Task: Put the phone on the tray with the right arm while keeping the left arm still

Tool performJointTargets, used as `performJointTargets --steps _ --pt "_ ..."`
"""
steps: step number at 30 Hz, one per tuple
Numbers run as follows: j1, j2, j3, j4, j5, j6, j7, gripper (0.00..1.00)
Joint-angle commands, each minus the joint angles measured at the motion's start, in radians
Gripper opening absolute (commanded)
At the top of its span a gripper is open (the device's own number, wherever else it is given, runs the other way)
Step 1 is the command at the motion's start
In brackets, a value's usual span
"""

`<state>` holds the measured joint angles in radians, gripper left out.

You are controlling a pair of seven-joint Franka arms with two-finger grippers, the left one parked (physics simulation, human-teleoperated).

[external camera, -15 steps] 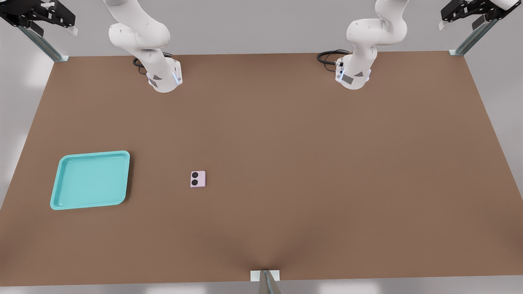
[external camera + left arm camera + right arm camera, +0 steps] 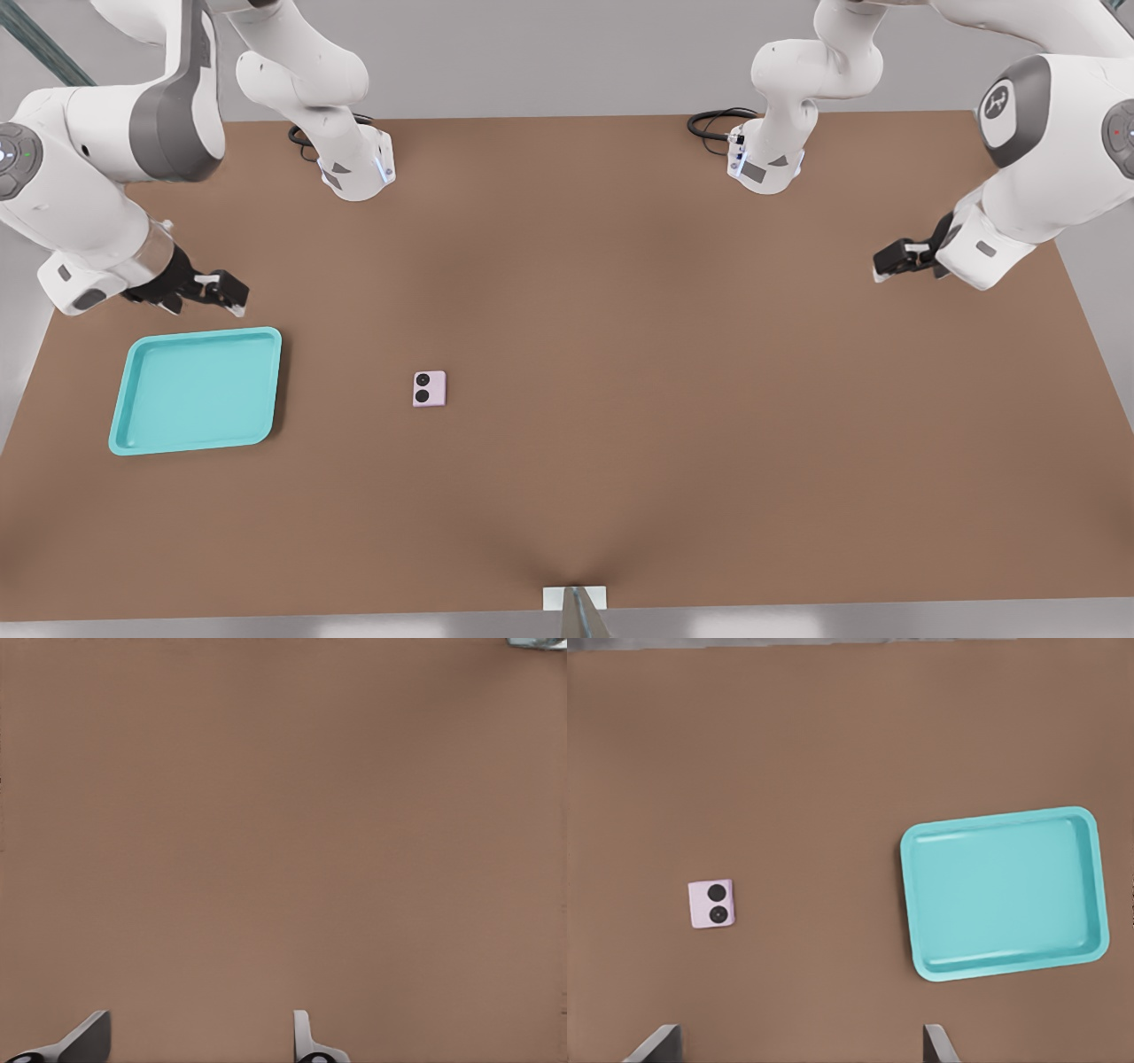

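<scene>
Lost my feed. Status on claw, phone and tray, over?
Claw open, empty, hovering beside tray's far edge. Phone flat on table, untouched, apart from tray. Nothing between them.

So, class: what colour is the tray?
Turquoise; the tray shows best in the right wrist view, with the end effector beside it.

Front view hangs high over the brown table (image 2: pixel 620 354), looking steeply down toward the two arm bases at the far edge; right wrist view stares straight down from well above, gripper (image 2: pixel 802 1045) fingertips parted wide at its edge; both share the tray (image 2: pixel 195 390) (image 2: pixel 1005 890) and phone (image 2: pixel 429 388) (image 2: pixel 711 904); left wrist view faces bare tabletop, closer in.
</scene>
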<state>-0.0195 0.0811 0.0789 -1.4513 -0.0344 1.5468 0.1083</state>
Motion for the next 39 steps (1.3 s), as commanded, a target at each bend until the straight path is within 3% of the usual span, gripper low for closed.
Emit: performJointTargets --steps 1,3,8,11,20,26,31,33,39 --pt "0.006 -0.008 -0.021 0.002 0.016 0.027 0.038 1.0" --pt "-0.019 0.078 -0.036 0.02 0.017 0.035 -0.009 1.0" --pt "-0.03 0.06 -0.03 0.022 0.06 0.018 -0.044 1.0" --pt "0.024 0.17 -0.025 0.144 0.044 -0.013 -0.062 1.0" --pt "0.03 0.177 0.01 0.138 0.039 0.038 -0.044 1.0" --pt "0.243 0.44 0.016 0.152 -0.007 0.277 0.192 1.0" --pt "0.28 0.467 0.019 0.028 0.004 0.423 0.551 1.0" --pt "0.279 0.428 0.053 -0.142 0.005 0.565 0.629 1.0" --pt "0.279 0.482 0.053 -0.196 0.054 0.628 0.643 1.0"
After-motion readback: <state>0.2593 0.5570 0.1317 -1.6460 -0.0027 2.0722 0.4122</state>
